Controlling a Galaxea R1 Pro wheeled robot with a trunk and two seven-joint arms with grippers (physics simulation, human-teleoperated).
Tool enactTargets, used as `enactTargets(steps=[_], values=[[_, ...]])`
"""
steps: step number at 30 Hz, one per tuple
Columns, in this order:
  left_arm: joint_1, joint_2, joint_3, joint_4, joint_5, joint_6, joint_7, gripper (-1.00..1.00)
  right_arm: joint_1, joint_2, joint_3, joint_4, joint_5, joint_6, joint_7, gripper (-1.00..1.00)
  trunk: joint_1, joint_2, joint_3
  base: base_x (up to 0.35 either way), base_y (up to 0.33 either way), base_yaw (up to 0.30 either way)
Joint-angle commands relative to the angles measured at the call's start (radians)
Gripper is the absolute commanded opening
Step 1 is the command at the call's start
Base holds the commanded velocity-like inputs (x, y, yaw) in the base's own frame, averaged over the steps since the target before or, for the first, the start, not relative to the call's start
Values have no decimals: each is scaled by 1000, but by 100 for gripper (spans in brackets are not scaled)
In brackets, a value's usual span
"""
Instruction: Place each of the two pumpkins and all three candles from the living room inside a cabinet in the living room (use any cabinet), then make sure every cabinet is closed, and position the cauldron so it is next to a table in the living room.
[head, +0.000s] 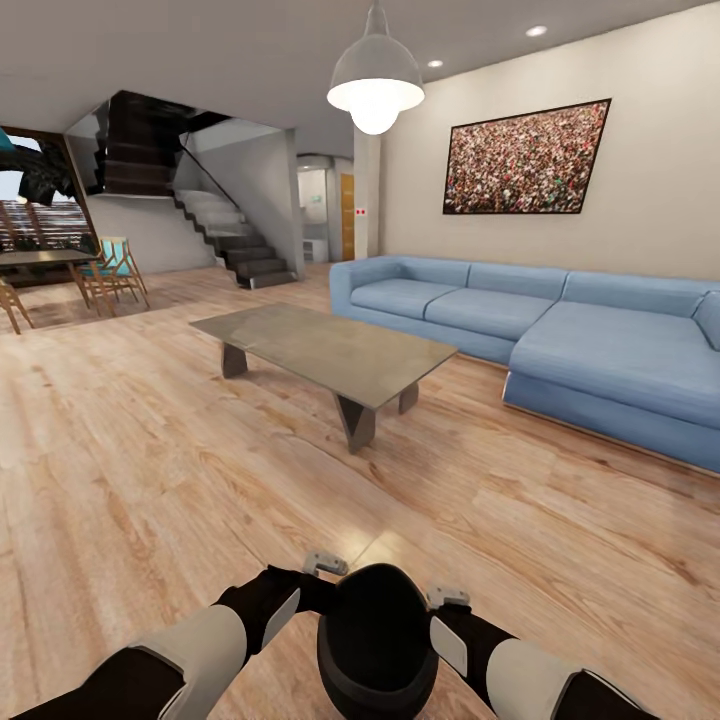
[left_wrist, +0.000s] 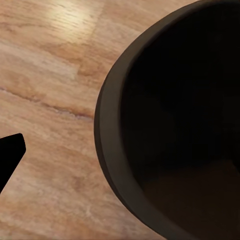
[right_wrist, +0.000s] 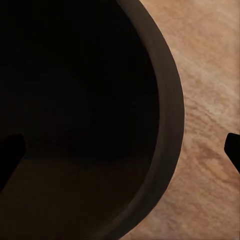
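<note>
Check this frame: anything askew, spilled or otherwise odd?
Nothing stands out. The cauldron sits upright between both arms above the wood floor, with nothing spilled. The coffee table stands level ahead, beside the blue sofa.

The cauldron (right_wrist: 169, 125) takes up most of the right wrist view, its wide mouth opening onto a black inside that turns faintly brown lower down. Its thick dark rim curves across pale wood-grain floor (right_wrist: 210, 75). One dark fingertip (right_wrist: 10, 155) of the right gripper lies inside the mouth and the other sits outside over the floor, so the rim passes between them.
</note>
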Motion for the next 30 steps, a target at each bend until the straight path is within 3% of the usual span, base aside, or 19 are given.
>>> enactTargets(steps=[1, 6, 30], values=[[0, 0, -8, -2, 8, 5, -1, 100, 0, 0, 8, -2, -8, 5, -6, 100, 0, 0, -1, 0, 0, 0], [0, 0, -8, -2, 7, 5, -1, 100, 0, 0, 8, -2, -8, 5, -6, 100, 0, 0, -1, 0, 0, 0], [0, 0, -8, -2, 7, 5, -1, 100, 0, -2, 8, -1, -8, 5, -6, 100, 11, -6, -94, 0, 0, 0]])
